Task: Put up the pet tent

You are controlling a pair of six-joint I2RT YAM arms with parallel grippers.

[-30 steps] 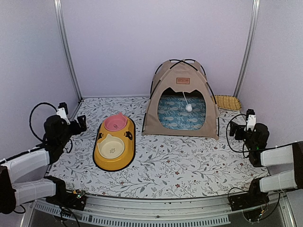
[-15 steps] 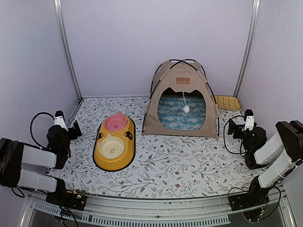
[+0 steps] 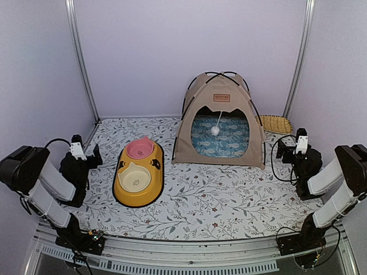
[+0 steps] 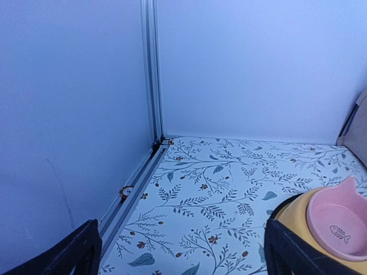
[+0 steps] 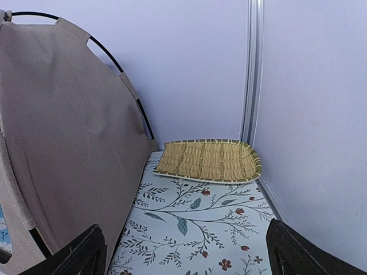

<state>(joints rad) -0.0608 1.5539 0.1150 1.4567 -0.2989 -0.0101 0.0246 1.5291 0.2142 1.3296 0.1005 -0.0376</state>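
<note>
tent: pet tent (image 3: 202,97) standing on its poles, back right of the table (image 3: 229,195), pom-pom (image 3: 214,130) hanging in doorway | left gripper (image 4: 180,246): jaws wide apart, empty | right gripper (image 5: 183,246): jaws wide apart, empty, near tent

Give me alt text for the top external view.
A beige pet tent stands assembled at the back of a floral table, blue fish-print mat inside, white pom-pom hanging in its doorway. A yellow two-bowl feeder sits left of it; the left end effector and right end effector are open and empty.
</note>
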